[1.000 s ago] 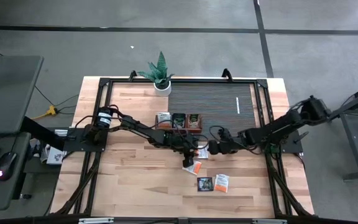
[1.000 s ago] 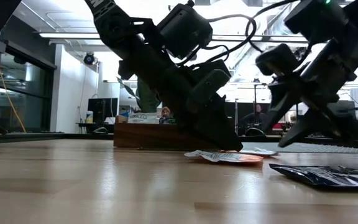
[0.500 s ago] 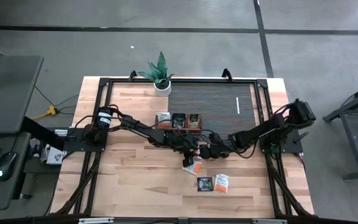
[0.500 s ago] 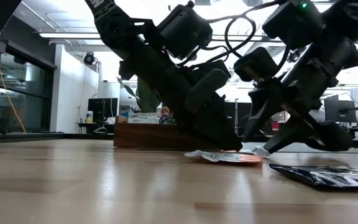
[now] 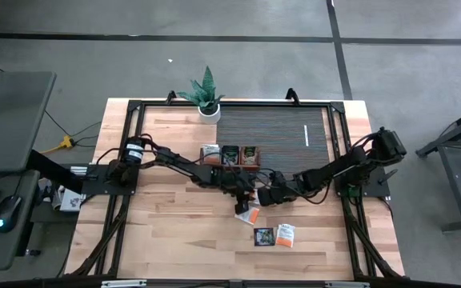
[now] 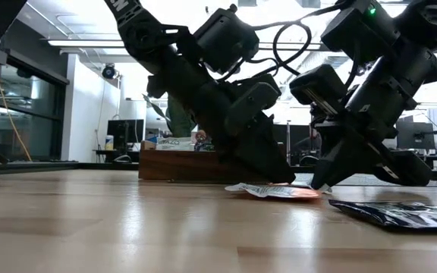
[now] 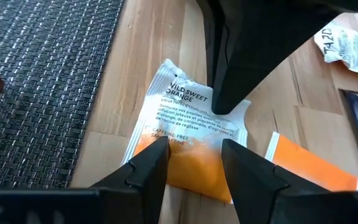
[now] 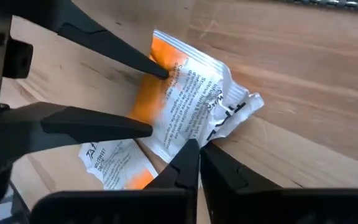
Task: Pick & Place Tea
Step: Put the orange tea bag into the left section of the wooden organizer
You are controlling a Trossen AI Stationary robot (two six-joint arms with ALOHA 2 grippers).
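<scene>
Mid-table, near the edge of the dark woven mat (image 5: pixel 278 128): a white-and-orange square paper tea sachet (image 7: pixel 188 118) lying flat on the pale wooden table (image 5: pixel 166 232), with both arms bent over it.

Left gripper (image 7: pixel 194 146): partly open, fingertips (image 7: pixel 151 155) straddling the orange end of the sachet, gripping nothing.

Right gripper (image 8: pixel 196 163): closed, tips meeting on the crumpled white edge opposite, apparently pinching it.

For a clean pick:
- Confirm the pinch bites paper, not just the frayed corner; a shallow hold likely slips or tears.
- Raise the left arm clear first, or at least take its weight off, so the packet is not pulled against it.
- Lift straight up before travelling, gently, since thin paper flops and swings.
- Mind the second orange sachet (image 5: pixel 250 214) just beside; avoid dragging it along.
- Carry toward the long brown wooden three-compartment tray (image 5: pixel 230 156) nearby, and drop low and flat into one compartment.
</scene>
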